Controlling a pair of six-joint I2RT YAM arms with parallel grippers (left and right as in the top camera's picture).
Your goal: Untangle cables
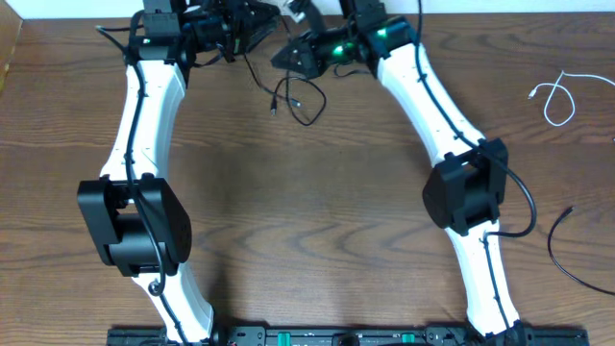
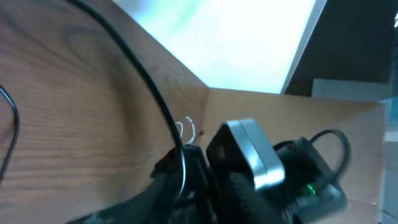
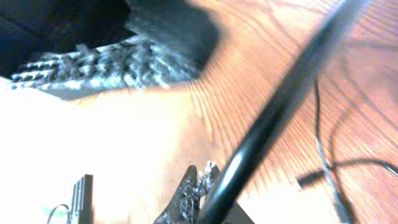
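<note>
So here's where we're at. Our right hand (image 3: 189,194) is clamped tight on the black cable (image 3: 280,109). In its own camera the cord comes out from between the closed fingertips and runs up and away, blurry because it's so close. Further out in that view more of the cable lies on the wooden counter (image 1: 317,211), with a small plug end (image 3: 311,180) showing.

Our left hand (image 2: 180,185) is on the same cable. The cord drops into its dark fingers, but that shot is too smeared for us to tell how far apart they are or whether they're gripping.

From above, both hands sit close together at the far edge of the counter. The black cable trails from them toward the near side in a loose loop. The white cable (image 1: 546,104) is well apart from all that, curled by itself near the right edge. Another black cord (image 1: 552,242) lies nearer and runs off the right side; we can't tell what it belongs to.

As for writing, there are small markings on the rail (image 1: 317,337) along the near edge, too tiny for us to read. Green lights (image 1: 336,48) glow on the right wrist.
</note>
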